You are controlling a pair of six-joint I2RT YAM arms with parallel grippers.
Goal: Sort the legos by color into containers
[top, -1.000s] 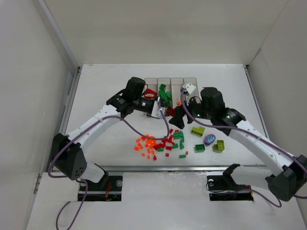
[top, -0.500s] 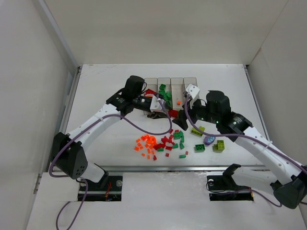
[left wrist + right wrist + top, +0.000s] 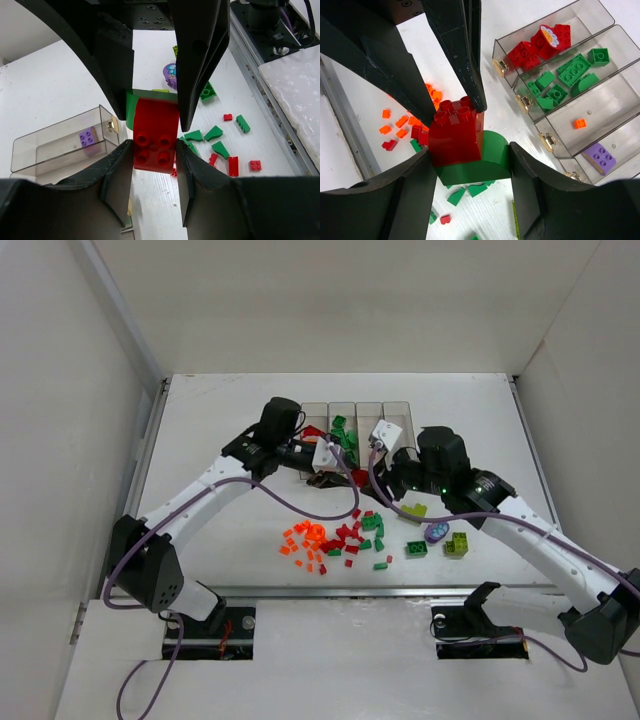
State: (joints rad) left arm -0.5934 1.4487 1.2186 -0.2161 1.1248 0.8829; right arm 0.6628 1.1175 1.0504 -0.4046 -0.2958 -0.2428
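Four clear bins point(image 3: 396, 405) part filled: reds, greens, one orange bit, one purple brick. Plenty left on table tho: orange/red/green scatter point(image 3: 335, 538), lime bricks point(image 3: 456, 544), purple oval bit point(image 3: 436, 531). Left gripper point(image 3: 154, 150) clamped on red brick point(image 3: 154, 137). Right gripper point(image 3: 470, 160) squeezing green arch piece point(image 3: 492, 162) joined to it, mid-air just in front of bins.
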